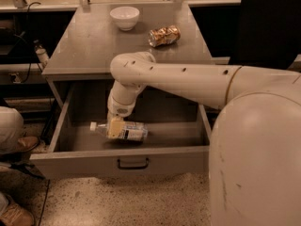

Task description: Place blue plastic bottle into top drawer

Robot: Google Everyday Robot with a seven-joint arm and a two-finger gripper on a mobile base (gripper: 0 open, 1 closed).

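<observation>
The blue plastic bottle point(128, 131) is clear with a white cap and a white label. It lies on its side inside the open top drawer point(117, 163), cap pointing left. My gripper point(114, 127) reaches down into the drawer from above and is shut around the bottle near its neck. The bottle sits at or just above the drawer floor. The drawer is pulled far out, and its dark curved handle point(132, 164) shows on the front panel.
On the grey cabinet top point(89, 46) stand a white bowl point(124, 17) at the back and a crushed golden can point(164, 35) to its right. A person's leg and shoe point(16, 142) are at the left of the drawer. My own body fills the right side.
</observation>
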